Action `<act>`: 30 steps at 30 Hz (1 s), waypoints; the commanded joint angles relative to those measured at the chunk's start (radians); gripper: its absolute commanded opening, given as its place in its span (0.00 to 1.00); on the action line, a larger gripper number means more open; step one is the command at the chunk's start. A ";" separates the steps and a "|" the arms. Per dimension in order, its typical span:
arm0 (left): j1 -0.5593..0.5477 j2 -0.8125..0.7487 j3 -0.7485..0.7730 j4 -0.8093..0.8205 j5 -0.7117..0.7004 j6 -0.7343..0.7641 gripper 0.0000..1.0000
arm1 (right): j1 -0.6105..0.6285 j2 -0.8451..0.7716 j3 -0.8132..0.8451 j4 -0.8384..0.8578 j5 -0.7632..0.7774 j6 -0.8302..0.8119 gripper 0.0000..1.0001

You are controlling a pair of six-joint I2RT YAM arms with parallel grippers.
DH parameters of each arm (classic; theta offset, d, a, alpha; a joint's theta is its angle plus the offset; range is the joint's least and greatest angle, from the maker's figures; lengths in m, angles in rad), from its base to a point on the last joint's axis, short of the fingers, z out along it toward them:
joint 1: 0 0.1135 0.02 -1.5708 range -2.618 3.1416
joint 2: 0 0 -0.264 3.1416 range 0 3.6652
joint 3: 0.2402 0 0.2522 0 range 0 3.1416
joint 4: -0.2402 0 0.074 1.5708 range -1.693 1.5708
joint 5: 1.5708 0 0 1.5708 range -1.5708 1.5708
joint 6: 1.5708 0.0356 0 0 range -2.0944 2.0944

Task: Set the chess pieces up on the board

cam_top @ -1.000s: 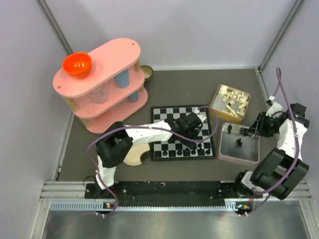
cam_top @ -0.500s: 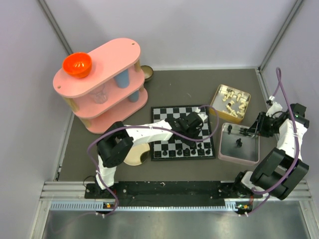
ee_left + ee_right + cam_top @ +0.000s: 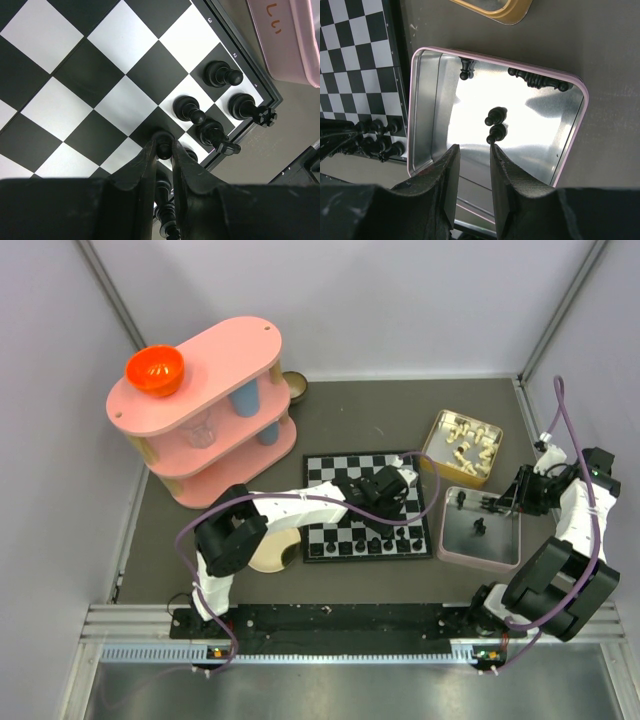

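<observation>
— Well, seen from above, where is the left gripper (image 3: 388,508)?
— It is low over the right side of the board (image 3: 325,475), above the near rows where the black chess pieces (image 3: 385,540) stand. The right gripper (image 3: 497,503) hangs over the pink tin (image 3: 498,548), likely because spare men lie there.
— And the left wrist view?
— Its fingers (image 3: 145,165) are clamped on one black piece (image 3: 163,144), held upright low over a dark square beside its neighbours, probably to seat it squarely in the row.
— The right wrist view?
— There the jaws stand slightly apart and empty above five loose pieces (image 3: 493,116) in the tin. The nearest one seems the likely next pick.
</observation>
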 commanded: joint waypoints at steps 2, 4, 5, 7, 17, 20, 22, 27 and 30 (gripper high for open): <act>-0.003 0.011 0.023 0.028 -0.008 0.005 0.24 | -0.013 -0.031 -0.005 0.023 -0.008 -0.007 0.31; -0.003 0.009 0.022 0.028 -0.010 0.005 0.25 | -0.013 -0.031 -0.005 0.021 -0.008 -0.007 0.31; -0.005 0.006 0.022 0.027 -0.013 0.003 0.26 | -0.013 -0.031 -0.005 0.021 -0.008 -0.007 0.31; -0.006 0.006 0.020 0.027 -0.014 0.003 0.26 | -0.013 -0.031 -0.005 0.023 -0.008 -0.007 0.31; -0.006 -0.021 0.025 0.028 -0.016 0.000 0.34 | -0.013 -0.035 -0.007 0.020 -0.010 -0.012 0.31; -0.006 -0.038 0.036 0.022 -0.063 0.006 0.35 | -0.013 -0.040 -0.008 0.021 -0.010 -0.015 0.31; -0.005 -0.049 0.046 0.013 -0.074 0.009 0.38 | -0.013 -0.044 -0.008 0.021 -0.008 -0.018 0.31; -0.002 -0.083 0.068 -0.005 -0.109 0.014 0.42 | -0.013 -0.055 -0.010 0.017 -0.005 -0.033 0.31; 0.006 -0.119 0.083 -0.022 -0.119 0.009 0.48 | -0.013 -0.060 0.006 0.005 -0.023 -0.068 0.37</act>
